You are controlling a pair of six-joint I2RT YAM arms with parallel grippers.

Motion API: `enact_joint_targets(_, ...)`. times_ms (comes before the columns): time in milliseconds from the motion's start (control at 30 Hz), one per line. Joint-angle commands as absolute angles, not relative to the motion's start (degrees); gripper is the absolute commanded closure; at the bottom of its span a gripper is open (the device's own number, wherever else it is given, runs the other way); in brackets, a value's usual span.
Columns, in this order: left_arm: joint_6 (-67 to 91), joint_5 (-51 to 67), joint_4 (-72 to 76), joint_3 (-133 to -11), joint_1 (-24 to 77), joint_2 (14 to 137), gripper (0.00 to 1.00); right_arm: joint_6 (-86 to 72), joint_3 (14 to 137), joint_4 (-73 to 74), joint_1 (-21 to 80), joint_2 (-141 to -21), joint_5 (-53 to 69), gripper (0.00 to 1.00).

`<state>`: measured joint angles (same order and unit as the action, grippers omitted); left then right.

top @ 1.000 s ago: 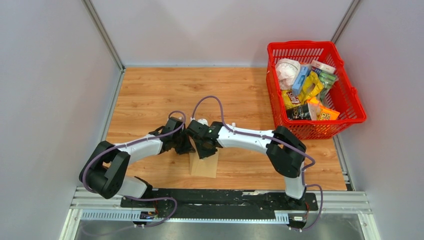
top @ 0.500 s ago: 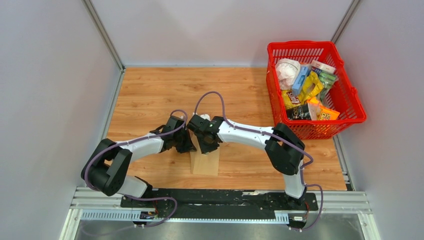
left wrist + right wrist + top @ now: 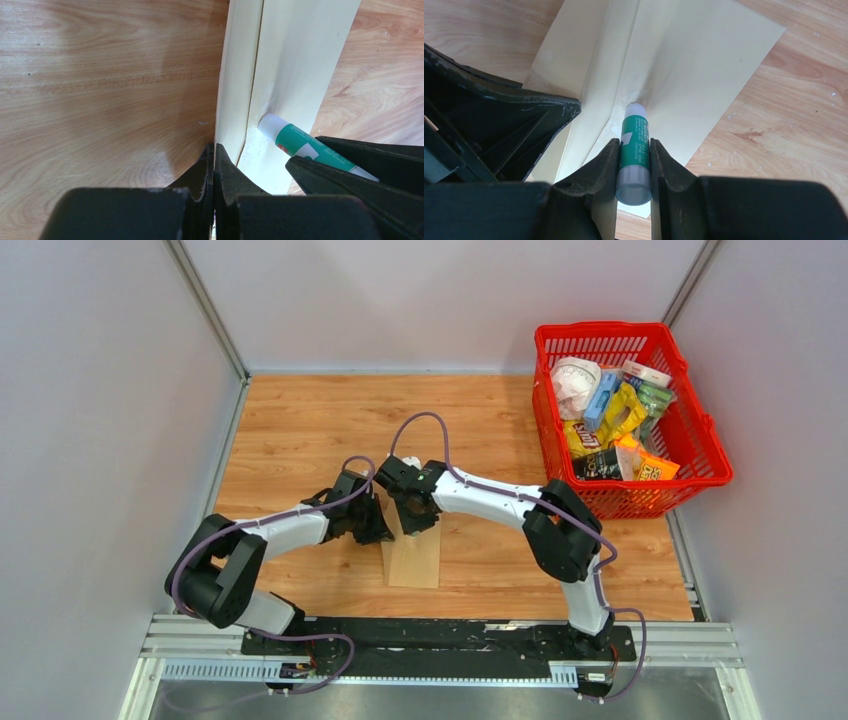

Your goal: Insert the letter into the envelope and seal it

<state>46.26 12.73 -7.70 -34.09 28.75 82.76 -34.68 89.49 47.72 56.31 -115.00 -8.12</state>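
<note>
The top view looks steeply down from high above the near edge, taking in the whole counter (image 3: 300, 420). Both wrist views sit low and very close, facing each other's side, and share the envelope (image 3: 295, 60) and glue stick (image 3: 634, 135).

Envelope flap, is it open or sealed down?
Open: the left gripper pinches its edge up off the envelope, and the glue stick touches the paper.

Wood-grain bench (image 3: 300, 430) occupies centre frame. Plain pale walls (image 3: 430, 300) enclose it on three sides. Aluminium rail (image 3: 700, 648) runs along bottom edge. Red basket (image 3: 650, 502) of packets stands upper right.
</note>
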Motion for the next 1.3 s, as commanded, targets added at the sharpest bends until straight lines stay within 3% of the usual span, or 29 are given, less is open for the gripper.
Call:
enact_joint_targets(0, 45.7, 10.7, -9.0, -33.7, 28.7, 84.1, 1.0, -33.1, 89.7, 49.6, 55.3, -119.0, -11.4, 1.0)
enact_joint_targets(1267, 52.2, 3.9, -7.3, -30.1, 28.7, 79.4, 1.0, -36.7, 82.3, 49.3, 61.2, -111.5, -6.2, 1.0)
